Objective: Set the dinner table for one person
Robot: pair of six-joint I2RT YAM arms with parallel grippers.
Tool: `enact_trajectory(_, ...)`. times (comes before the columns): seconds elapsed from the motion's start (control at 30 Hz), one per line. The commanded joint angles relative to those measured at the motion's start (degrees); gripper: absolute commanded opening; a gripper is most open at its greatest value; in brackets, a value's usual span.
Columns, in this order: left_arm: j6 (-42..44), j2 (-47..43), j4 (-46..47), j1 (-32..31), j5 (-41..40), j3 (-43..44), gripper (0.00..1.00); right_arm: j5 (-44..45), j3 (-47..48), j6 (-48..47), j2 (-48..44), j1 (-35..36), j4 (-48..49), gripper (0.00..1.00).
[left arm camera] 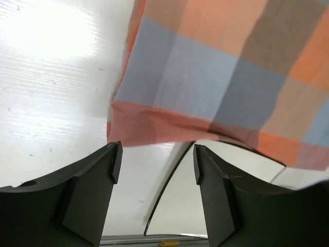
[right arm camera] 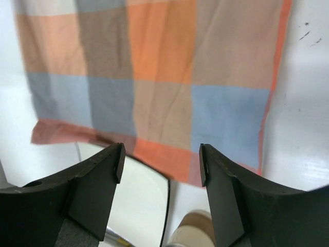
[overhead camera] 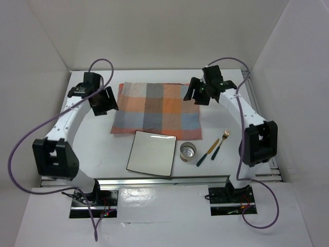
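Both fingers [left arm camera: 92, 195] parted beside cloth [overhead camera: 157, 108] edges

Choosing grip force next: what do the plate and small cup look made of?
Square plate: glossy white, dark rim, reflections; likely glazed ceramic, maybe melamine. Small cup: shiny silvery wall; probably metal.

Rear overhead on dinner table [overhead camera: 103, 152]; wrist views close above shared cloth [left arm camera: 216, 77].

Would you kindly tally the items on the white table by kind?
Orange, grey and blue checked cloth: 1
Square white plate, dark rim: 1
Small round metal cup: 1
Dark-handled gold fork: 1
Dark-handled gold knife: 1
Total: 5
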Motion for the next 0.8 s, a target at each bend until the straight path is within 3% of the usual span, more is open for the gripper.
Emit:
enact_trajectory(0.0,1.48,-7.94,-4.81,-0.22,0.89,-4.73,0.75,3.15,0.04,0.11,-9.01,1.36,-4.87,0.71)
enact_trajectory(0.2,-1.41,-24.64,-1.93,-0.75,15.9,-28.27,0.77,3.77,-11.12,1.78,-21.4,1.36,-5.49,0.79)
enact_trajectory(0.27,-2.83,-28.68,-1.04,-2.06,18.46,-30.08,0.83,4.3,-12.36,1.78,-23.53,1.36,-6.1,0.81)
enact_trajectory(0.3,-4.65,-29.57,0.01,-2.68,22.3,-30.95,0.92,4.3,-13.06,2.3,-25.02,1.36,-6.8,0.82)
enact_trajectory(0.37,-7.21,-30.11,1.5,-3.21,25.23,-32.18,0.94,3.61,-13.07,2.31,-25.56,1.36,-6.81,0.82)
enact_trajectory(0.63,-15.82,-36.7,7.9,-5.83,22.96,-46.41,0.94,1.32,-12.98,2.31,-26.09,1.36,-7.34,0.83)
enact_trajectory(0.77,-17.68,-37.49,10.03,-7.08,22.96,-48.97,0.97,0.61,-11.76,2.31,-26.09,1.36,-7.34,0.83)
